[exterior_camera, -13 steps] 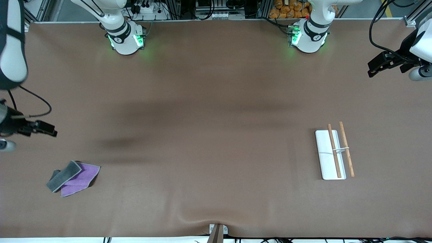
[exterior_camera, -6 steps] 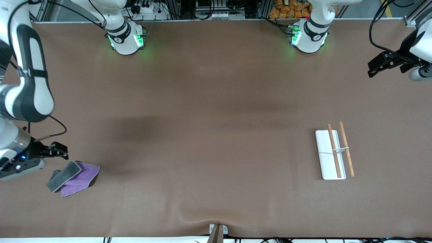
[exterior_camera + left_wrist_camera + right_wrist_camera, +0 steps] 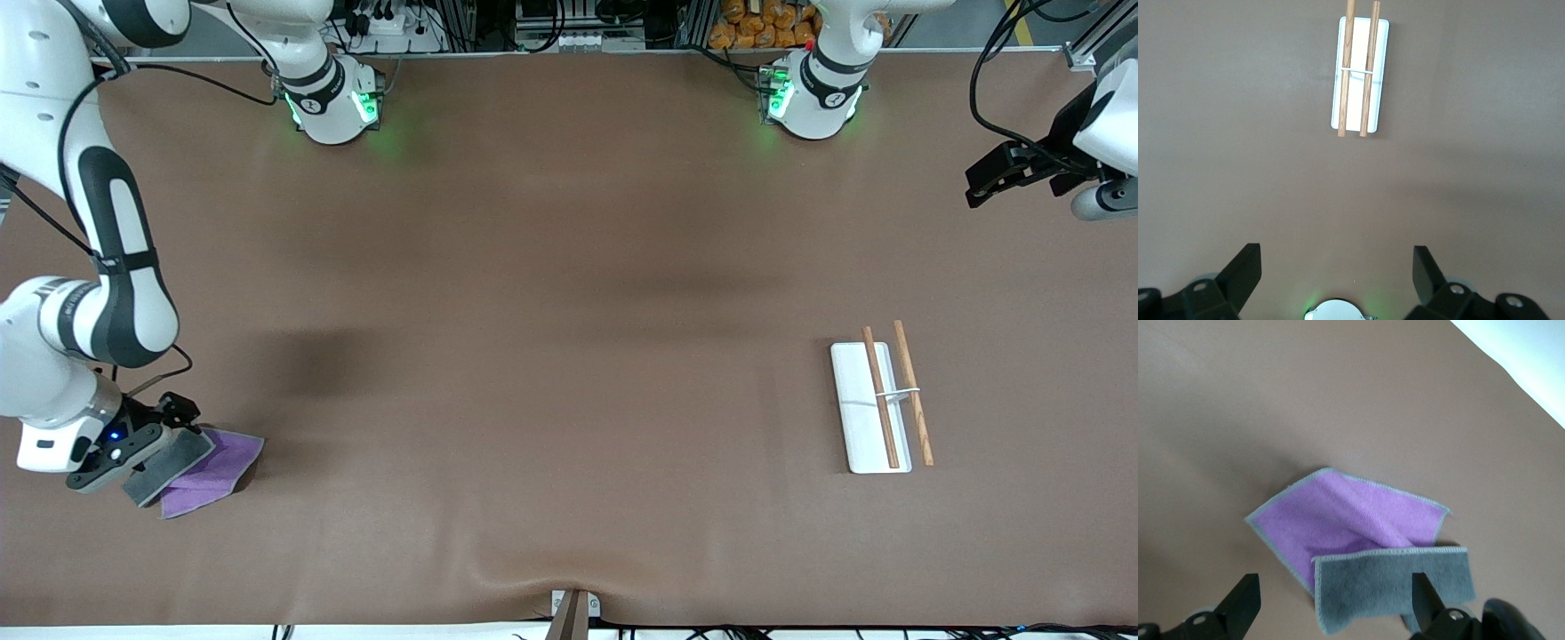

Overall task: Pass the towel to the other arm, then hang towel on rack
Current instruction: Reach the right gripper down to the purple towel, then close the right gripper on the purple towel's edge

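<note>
The towel [image 3: 209, 469] lies on the table at the right arm's end, near the front camera, purple face up with a grey flap folded over it. In the right wrist view the towel [image 3: 1358, 540] lies just ahead of the jaws. My right gripper [image 3: 182, 418] is open and hangs over the towel's grey flap, its fingers [image 3: 1245, 600] standing wide, one off to the side of the flap and the other over it. The rack [image 3: 876, 404] stands toward the left arm's end, with a white base and two brown rods; it also shows in the left wrist view [image 3: 1360, 70]. My left gripper [image 3: 1005, 173] is open and empty, waiting up by the table's end.
The brown table mat [image 3: 569, 356] spreads between towel and rack. The two arm bases [image 3: 333, 102] stand along the edge farthest from the front camera. A small bracket [image 3: 573, 609] sits at the mat's near edge. The table's pale edge [image 3: 1518, 360] shows in the right wrist view.
My right arm has swung in from the table's end and come down over the towel's grey flap. The towel, the rack and my left arm have not moved.
</note>
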`<action>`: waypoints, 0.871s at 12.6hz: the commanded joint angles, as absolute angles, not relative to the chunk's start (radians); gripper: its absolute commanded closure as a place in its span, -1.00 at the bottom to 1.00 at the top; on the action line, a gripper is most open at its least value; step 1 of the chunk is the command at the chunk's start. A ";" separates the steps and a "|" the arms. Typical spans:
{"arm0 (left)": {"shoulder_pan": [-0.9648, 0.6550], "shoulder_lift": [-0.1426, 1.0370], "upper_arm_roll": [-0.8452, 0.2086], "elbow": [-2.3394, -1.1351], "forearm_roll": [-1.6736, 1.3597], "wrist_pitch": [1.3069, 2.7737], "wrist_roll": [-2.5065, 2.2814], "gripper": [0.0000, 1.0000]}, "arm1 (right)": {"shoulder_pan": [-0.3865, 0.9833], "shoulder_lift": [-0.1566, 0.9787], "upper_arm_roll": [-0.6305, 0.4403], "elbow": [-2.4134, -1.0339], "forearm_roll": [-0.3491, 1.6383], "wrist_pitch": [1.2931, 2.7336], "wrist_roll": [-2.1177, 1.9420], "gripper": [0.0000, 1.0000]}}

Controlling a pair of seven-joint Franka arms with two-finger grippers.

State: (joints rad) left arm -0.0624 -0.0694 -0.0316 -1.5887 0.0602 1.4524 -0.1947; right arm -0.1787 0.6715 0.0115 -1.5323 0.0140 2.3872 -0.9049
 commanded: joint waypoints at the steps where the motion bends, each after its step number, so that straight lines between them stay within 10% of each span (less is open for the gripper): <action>1: -0.063 -0.061 -0.032 -1.568 0.074 1.436 -0.181 -1.00 | -0.180 0.745 0.020 -1.490 0.002 2.445 -0.943 -1.00; 11: -0.064 -0.055 -0.032 -1.572 0.072 1.436 -0.181 -1.00 | -0.179 0.868 0.023 -1.465 0.018 2.654 -0.974 -1.00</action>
State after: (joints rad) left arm -0.0625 -0.0621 -0.0316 -1.5890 0.0603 1.4516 -0.1947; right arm -0.1738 0.8432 0.0154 -1.4954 0.0146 2.6365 -0.9583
